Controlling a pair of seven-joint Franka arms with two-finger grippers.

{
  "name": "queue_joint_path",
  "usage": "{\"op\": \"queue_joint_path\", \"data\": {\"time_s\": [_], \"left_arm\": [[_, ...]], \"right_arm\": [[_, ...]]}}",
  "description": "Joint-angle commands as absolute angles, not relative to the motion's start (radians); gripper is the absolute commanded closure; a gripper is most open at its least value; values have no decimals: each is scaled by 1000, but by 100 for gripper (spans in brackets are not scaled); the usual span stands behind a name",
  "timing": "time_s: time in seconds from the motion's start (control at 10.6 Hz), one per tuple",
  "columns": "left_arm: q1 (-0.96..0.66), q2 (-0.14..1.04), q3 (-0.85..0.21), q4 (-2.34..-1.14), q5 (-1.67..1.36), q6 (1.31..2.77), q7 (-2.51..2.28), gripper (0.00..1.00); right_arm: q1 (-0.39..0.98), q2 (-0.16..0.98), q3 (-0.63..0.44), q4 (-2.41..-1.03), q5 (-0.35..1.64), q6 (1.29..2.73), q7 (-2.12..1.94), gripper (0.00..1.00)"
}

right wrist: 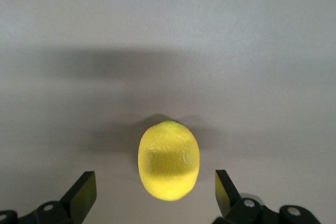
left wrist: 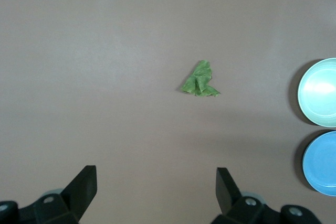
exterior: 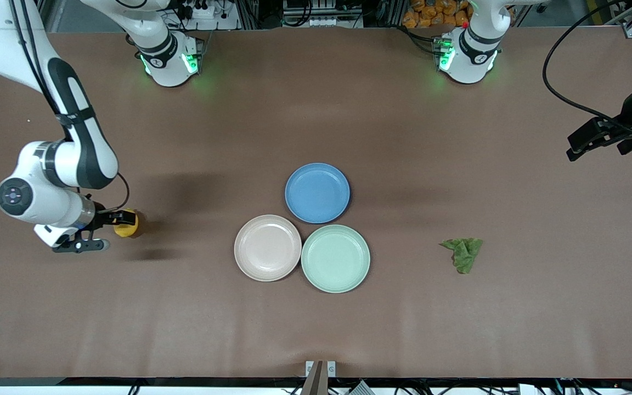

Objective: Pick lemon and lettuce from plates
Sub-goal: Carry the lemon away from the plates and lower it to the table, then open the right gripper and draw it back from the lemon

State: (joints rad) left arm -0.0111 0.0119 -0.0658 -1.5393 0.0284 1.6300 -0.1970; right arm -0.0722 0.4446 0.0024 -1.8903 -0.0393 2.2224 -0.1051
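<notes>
Front view: three plates cluster at mid-tabletop (exterior: 316, 329), the beige-pink plate (exterior: 267, 247) and the mint-green plate (exterior: 335, 258) touching side by side, the blue plate (exterior: 317, 192) farther from the camera and meeting both; all three are bare. The lemon (exterior: 125, 223) lies on the tabletop toward the right arm's end, well apart from the plates, with the right claw (exterior: 117, 219) low over it and partly covering it. The lettuce (exterior: 463, 253) lies on the tabletop toward the left arm's end, also well clear of the plates. The left claw (exterior: 596, 140) hangs at the frame edge above the tabletop's left-arm end; its arm is largely cut off. Left wrist view: the left claw (left wrist: 156, 182) is released, fingers spread wide, only their tips in frame; the lettuce (left wrist: 200, 81) lies on bare tabletop between and past them, and the green and blue plates are cropped at the border. Right wrist view: the right claw (right wrist: 156, 190) is released, its fingertips (right wrist: 83, 190) standing apart from the lemon (right wrist: 168, 160) on either side, their bases cut off.
</notes>
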Motion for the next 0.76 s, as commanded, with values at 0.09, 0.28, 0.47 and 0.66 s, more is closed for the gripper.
{"op": "queue_joint_path", "data": {"time_s": [0.09, 0.28, 0.47, 0.66], "left_arm": [[-15, 12, -72, -1525, 54, 1609, -193, 0], [-14, 11, -72, -1525, 54, 1608, -192, 0], [-12, 9, -72, -1523, 52, 1608, -190, 0], [-14, 9, -74, -1523, 52, 1608, -192, 0]], "right_arm": [[-45, 379, -20, -1833, -35, 2107, -98, 0], [-48, 351, -34, -1798, -34, 2060, -98, 0], [-55, 357, -35, -1644, -34, 1845, -98, 0], [-52, 303, -34, -1600, -37, 1750, -98, 0]]}}
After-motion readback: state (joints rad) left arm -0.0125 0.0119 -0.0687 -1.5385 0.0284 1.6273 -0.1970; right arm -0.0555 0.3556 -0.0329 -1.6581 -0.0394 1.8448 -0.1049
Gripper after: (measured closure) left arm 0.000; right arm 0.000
